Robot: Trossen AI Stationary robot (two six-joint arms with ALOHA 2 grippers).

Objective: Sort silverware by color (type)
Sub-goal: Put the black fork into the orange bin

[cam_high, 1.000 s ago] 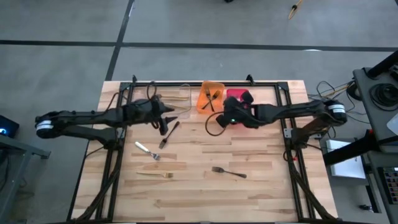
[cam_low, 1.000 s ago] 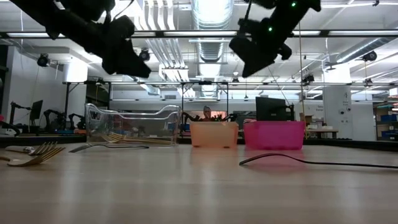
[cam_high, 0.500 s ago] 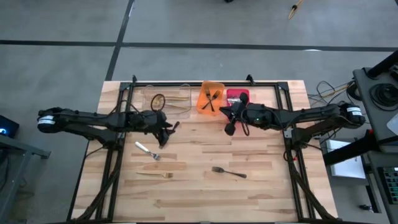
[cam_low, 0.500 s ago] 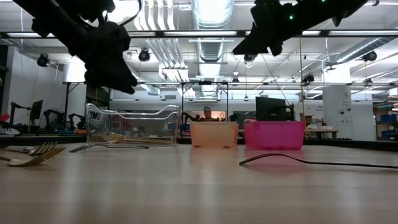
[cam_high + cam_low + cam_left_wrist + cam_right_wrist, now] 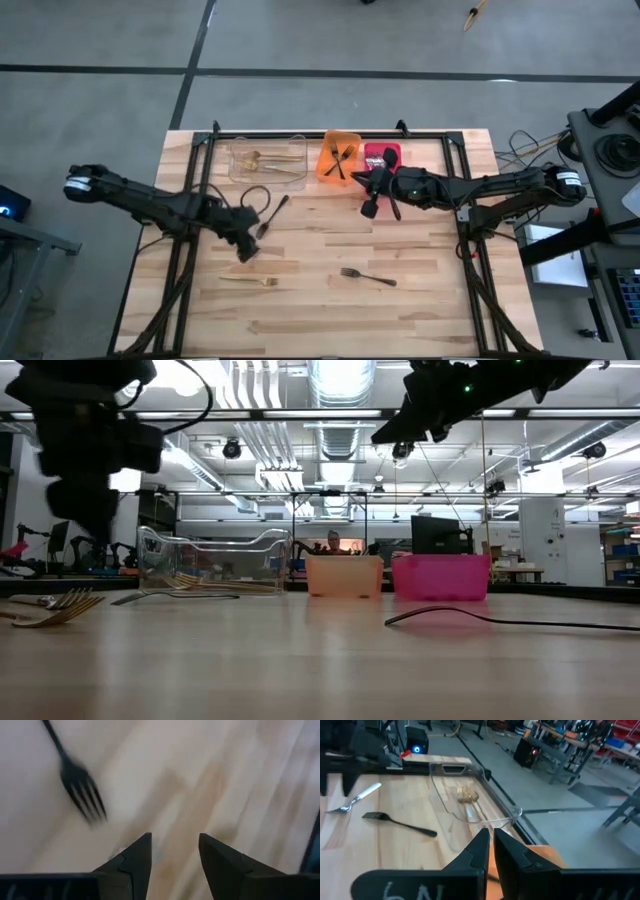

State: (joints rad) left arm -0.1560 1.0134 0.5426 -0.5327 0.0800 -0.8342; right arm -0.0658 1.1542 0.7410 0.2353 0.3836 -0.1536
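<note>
The left gripper [image 5: 243, 250] is hovering left of centre in the high view, fingers [image 5: 135, 862] apart and holding nothing, over the silver fork, which it is hiding. A black fork [image 5: 271, 215] is lying just up-right of it. The right gripper [image 5: 369, 209] is hanging closed and empty below the orange bin [image 5: 325, 165]. A gold fork [image 5: 250, 281] and another black fork [image 5: 368, 276] are lying lower centre.
</note>
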